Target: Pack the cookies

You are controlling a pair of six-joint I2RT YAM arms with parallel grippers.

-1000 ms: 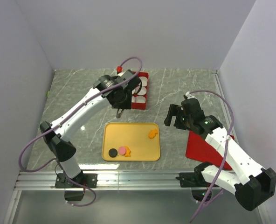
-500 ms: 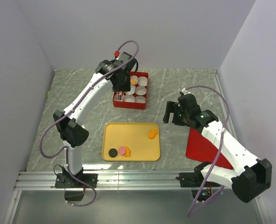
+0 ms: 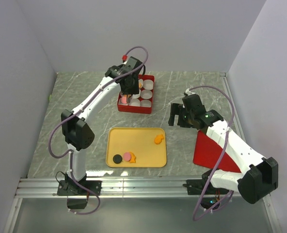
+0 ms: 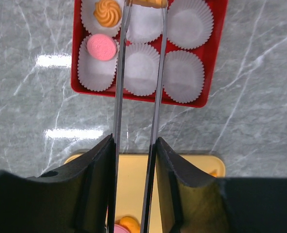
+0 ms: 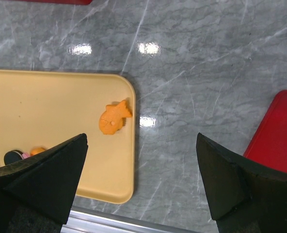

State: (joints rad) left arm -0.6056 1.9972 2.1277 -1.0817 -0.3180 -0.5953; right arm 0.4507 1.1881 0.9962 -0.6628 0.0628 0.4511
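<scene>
Left wrist, cookie [image 4: 149, 2] pinched between end effector [image 4: 144, 5] tips

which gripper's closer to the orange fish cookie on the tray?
Right. The right gripper, open, hovers just off the tray's far-right corner near the fish cookie. The left gripper is farther, over the red box, gripping a tan cookie.

The left arm [image 3: 92, 101] slants over the table's left half; its long fingers [image 4: 118, 97], a tan cookie [image 4: 146, 2] pinched at their tips, hang above the red box [image 3: 138, 109], across its middle cups. Open marble table [image 3: 197, 87] lies between the box and the yellow tray [image 3: 138, 138]. The right gripper [image 3: 178, 121], jaws wide, hovers beside the tray's far right corner, with the red lid [image 3: 204, 153] under its arm. Walls [image 3: 134, 34] close three sides
</scene>
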